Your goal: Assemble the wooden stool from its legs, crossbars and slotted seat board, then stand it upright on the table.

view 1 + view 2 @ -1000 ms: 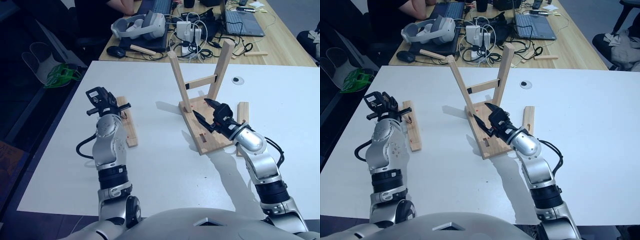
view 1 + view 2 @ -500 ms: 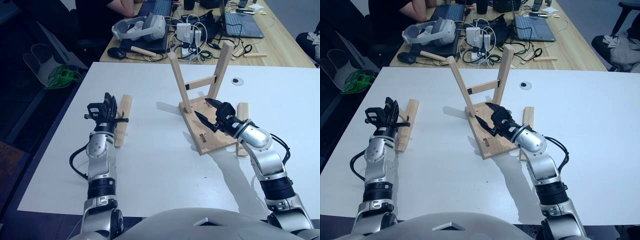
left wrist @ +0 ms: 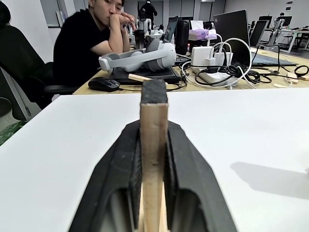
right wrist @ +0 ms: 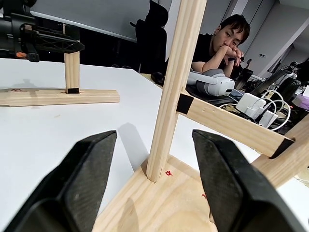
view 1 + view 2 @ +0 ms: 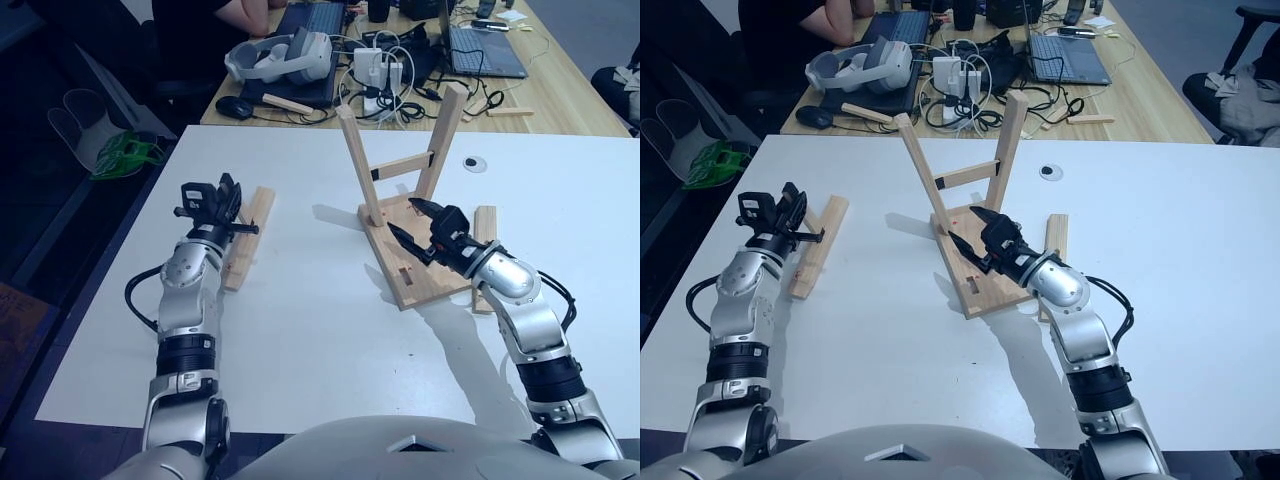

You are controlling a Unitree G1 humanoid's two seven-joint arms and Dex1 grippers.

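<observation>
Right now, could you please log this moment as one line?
left gripper shut on crossbar | right gripper open, facing fitted leg | seat board lies legs-up

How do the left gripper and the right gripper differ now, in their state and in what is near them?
The left gripper is shut on a short crossbar; the right gripper is open and holds nothing. The left gripper is above a leg lying flat; the right gripper is over the seat board, facing an upright leg. Both are black two-finger grippers.
</observation>
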